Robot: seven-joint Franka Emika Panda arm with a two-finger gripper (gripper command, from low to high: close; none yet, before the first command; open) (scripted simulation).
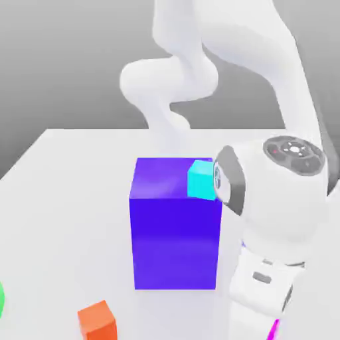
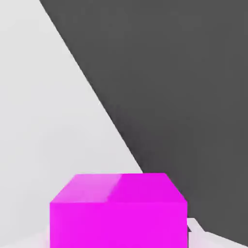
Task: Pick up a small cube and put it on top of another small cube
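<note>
The pink cube (image 2: pixel 118 210) sits close under the hand camera, near the counter (image 2: pixel 43 121) edge; the exterior view catches a pink sliver (image 1: pixel 273 329) beneath the arm's wrist (image 1: pixel 279 199). Whether the gripper is open or closed on it cannot be told. A good pickup likely needs a centred, square grasp before any lift.
</note>
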